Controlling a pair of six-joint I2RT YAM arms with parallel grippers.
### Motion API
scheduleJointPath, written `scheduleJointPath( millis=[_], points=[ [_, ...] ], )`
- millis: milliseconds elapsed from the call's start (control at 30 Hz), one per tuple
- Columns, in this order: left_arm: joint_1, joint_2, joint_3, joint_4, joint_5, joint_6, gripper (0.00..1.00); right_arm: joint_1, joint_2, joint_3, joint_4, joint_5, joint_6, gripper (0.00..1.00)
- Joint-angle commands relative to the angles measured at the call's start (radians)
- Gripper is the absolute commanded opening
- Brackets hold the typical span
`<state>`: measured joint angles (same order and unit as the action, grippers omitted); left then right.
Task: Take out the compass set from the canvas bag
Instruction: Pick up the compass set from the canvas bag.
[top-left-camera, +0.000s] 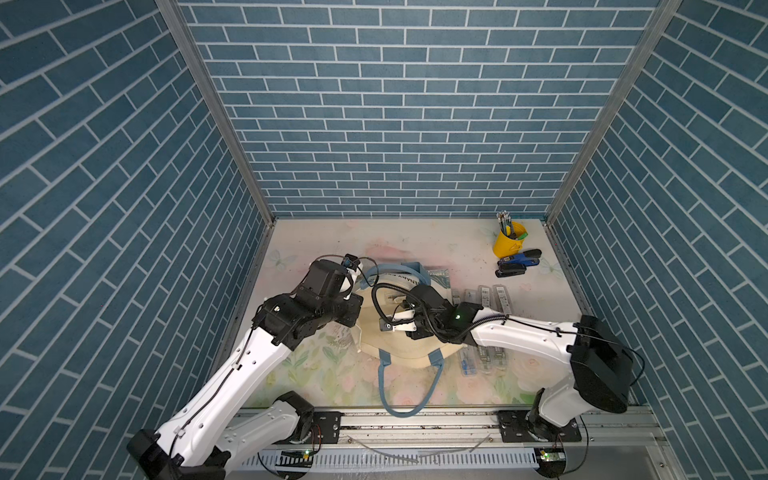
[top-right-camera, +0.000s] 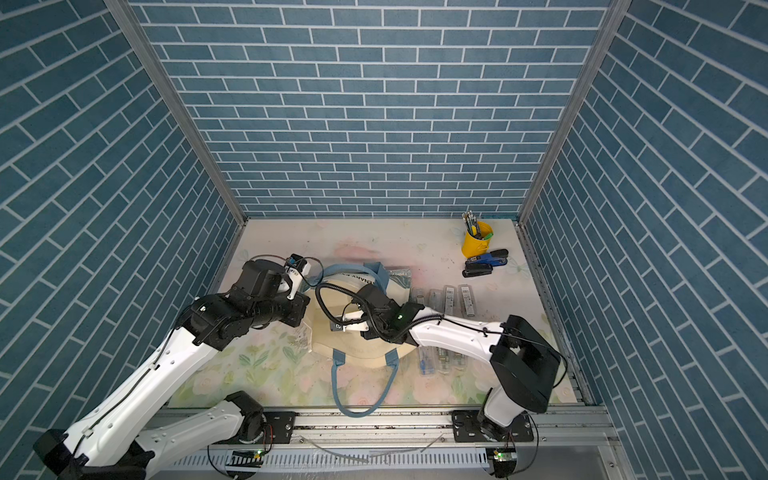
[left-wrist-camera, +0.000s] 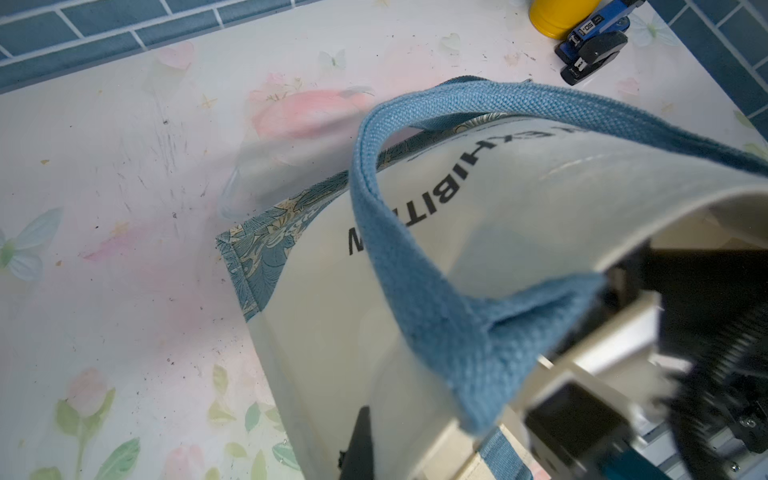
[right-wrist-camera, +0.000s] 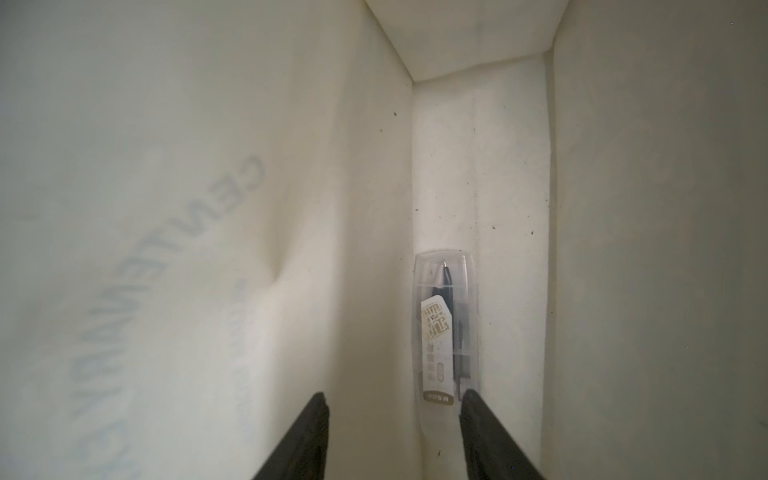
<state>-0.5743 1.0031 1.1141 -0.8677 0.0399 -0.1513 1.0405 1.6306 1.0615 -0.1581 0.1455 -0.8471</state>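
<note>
The cream canvas bag stands mid-table, its mouth open upward. My left gripper is shut on the bag's rim beside a blue strap handle, and one dark finger shows against the cloth. My right gripper is inside the bag and open. The compass set, a clear case holding a black compass and a white label, lies against the bag's inner fold. Its near end sits just inside one fingertip, and nothing is clamped.
Several clear cases lie right of the bag, with more under the right forearm. A yellow pen cup and staplers stand at the back right. The bag's other handle trails to the table's front edge.
</note>
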Motion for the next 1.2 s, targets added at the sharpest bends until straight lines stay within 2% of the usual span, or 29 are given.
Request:
scheduleJointPath(
  millis=[0,200,467,833,900,1000,1167],
  points=[
    [-0.002,0.0,0.034,0.014,0.045,0.035,0.0,-0.024,0.072,0.085,0.064,0.018,-0.062,0.53],
    [-0.001,-0.001,0.029,0.012,0.051,0.046,0.0,-0.061,0.204,0.173,0.047,0.066,-0.059,0.55],
    [-0.001,-0.007,0.013,0.013,0.052,0.05,0.0,-0.091,0.305,0.217,0.054,0.022,-0.052,0.57],
    [-0.001,0.017,0.022,0.016,0.072,0.067,0.0,-0.091,0.361,0.242,0.163,-0.019,-0.075,0.62],
    [-0.001,0.021,0.02,0.019,0.078,0.07,0.0,-0.094,0.376,0.266,0.175,-0.027,-0.039,0.65],
    [-0.002,0.026,0.02,0.021,0.085,0.071,0.0,-0.11,0.424,0.343,0.121,-0.058,0.099,0.68],
    [-0.002,0.028,0.01,0.032,0.1,0.08,0.0,-0.111,0.52,0.396,0.072,-0.1,0.196,0.72]
  ],
)
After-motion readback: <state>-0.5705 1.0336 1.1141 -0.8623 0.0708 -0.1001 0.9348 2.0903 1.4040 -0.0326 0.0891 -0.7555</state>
